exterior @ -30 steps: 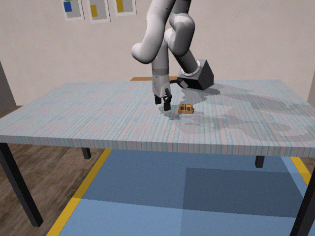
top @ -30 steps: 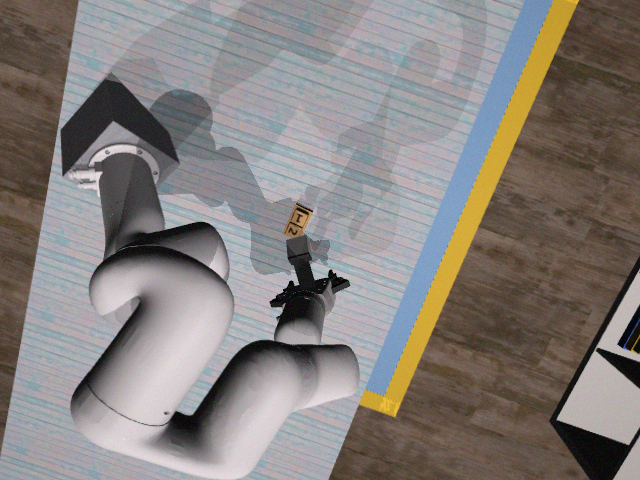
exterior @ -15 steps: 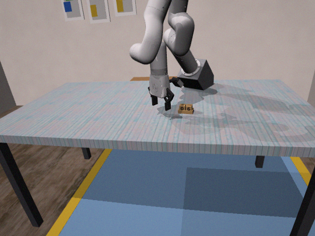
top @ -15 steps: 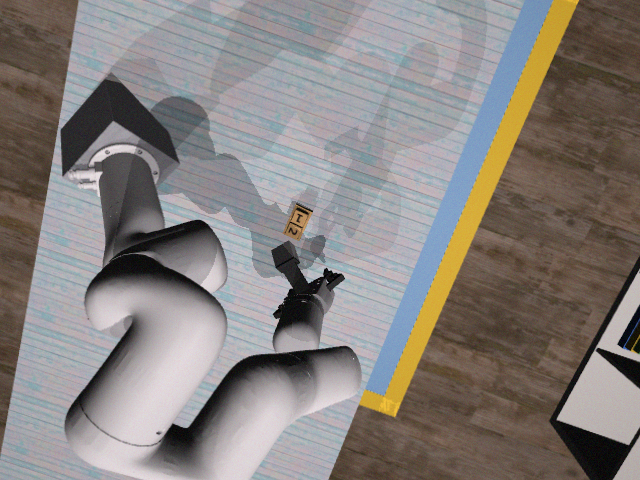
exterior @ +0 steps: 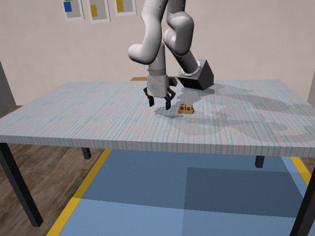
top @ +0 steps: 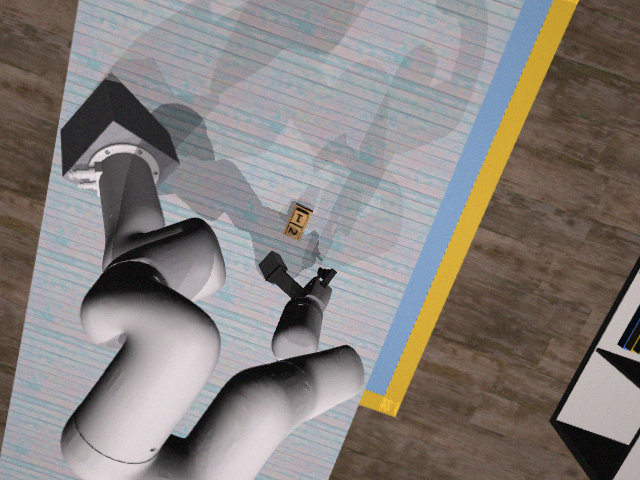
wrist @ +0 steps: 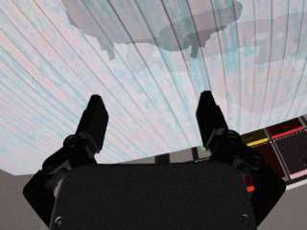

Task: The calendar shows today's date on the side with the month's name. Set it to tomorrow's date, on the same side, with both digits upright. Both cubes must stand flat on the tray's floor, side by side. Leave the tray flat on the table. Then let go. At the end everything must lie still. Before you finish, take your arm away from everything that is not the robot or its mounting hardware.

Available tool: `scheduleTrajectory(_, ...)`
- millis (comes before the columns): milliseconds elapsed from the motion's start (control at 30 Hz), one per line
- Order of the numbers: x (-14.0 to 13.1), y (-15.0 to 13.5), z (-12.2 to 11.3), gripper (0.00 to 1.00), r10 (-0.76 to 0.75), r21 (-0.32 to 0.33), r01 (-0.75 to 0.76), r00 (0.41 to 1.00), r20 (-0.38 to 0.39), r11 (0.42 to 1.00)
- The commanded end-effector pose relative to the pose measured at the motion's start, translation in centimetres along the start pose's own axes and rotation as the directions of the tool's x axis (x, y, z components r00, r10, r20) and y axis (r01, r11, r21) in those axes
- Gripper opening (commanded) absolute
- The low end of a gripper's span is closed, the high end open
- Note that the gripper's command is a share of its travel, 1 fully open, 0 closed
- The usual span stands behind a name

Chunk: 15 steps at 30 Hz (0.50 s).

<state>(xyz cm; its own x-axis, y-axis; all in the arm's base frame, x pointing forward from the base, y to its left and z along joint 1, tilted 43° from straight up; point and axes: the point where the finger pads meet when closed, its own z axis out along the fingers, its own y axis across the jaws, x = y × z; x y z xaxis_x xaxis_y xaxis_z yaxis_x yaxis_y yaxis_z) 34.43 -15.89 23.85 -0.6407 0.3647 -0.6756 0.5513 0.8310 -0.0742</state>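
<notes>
Our gripper (top: 326, 277) (exterior: 159, 104) (wrist: 151, 103) is fully open, with nothing between its fingers. It hangs above the desk (top: 248, 320) (exterior: 101, 122) (wrist: 144, 81), beside the calendar's wooden tray (exterior: 185, 111). The tray lies flat on the desk, well in from all edges, and in the exterior view it is nearer to the far edge than to the front corners.

In this tray sit the left cube (exterior: 182, 108) with 0 and the right cube (exterior: 189, 108) with 6, as the exterior view shows them. We judge both cubes to be small, light, stiff wood, not fragile, but their smooth faces may slip or turn if the fingers press off centre. It seems best to take one cube by two opposite side faces, above the tray's wall, and to lift it straight, so that the tray is not dragged. The close neighbour cube leaves little room for a finger.

The side with the month's name we cannot make out, so we cannot say which date is today's. The cubes' undersides are hidden, and the wrist view does not show the calendar at all.
</notes>
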Motion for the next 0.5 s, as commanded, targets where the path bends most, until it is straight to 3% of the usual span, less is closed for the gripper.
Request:
scheduleTrajectory(0, -0.16, -0.18, -0.02, 1.00, -0.145, -0.004, 0.145, 0.989, 0.004, 0.989)
scheduleTrajectory(233, -0.30, -0.50, 0.03, 1.00, -0.176, -0.004, 0.176, 0.984, 0.004, 0.984)
scheduleTrajectory(467, -0.41, -0.77, 0.07, 1.00, -0.388, -0.003, 0.388, 0.922, 0.005, 0.922)
